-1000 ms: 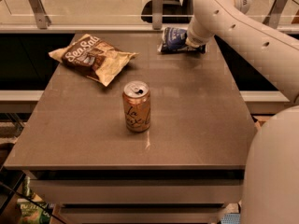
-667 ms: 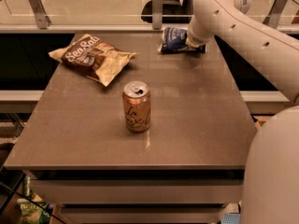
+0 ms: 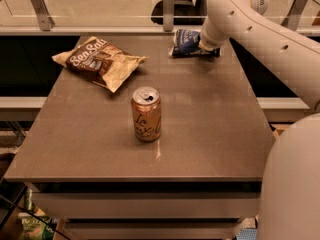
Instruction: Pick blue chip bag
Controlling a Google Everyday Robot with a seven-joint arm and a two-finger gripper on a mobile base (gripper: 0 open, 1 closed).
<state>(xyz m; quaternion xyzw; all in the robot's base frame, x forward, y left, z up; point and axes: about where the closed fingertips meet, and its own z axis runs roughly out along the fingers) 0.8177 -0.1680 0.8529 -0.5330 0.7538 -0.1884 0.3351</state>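
The blue chip bag, small, dark blue with white markings, lies at the far right of the brown table, near its back edge. My gripper is at the bag's right end, down at table level and touching or almost touching it. The white wrist and arm reach in from the right and hide most of the gripper. The bag rests on the table.
A larger brown-and-tan "Sea Salt" bag lies at the far left. An open orange drink can stands upright mid-table. A glass rail with metal posts runs behind the back edge. My white body fills the lower right.
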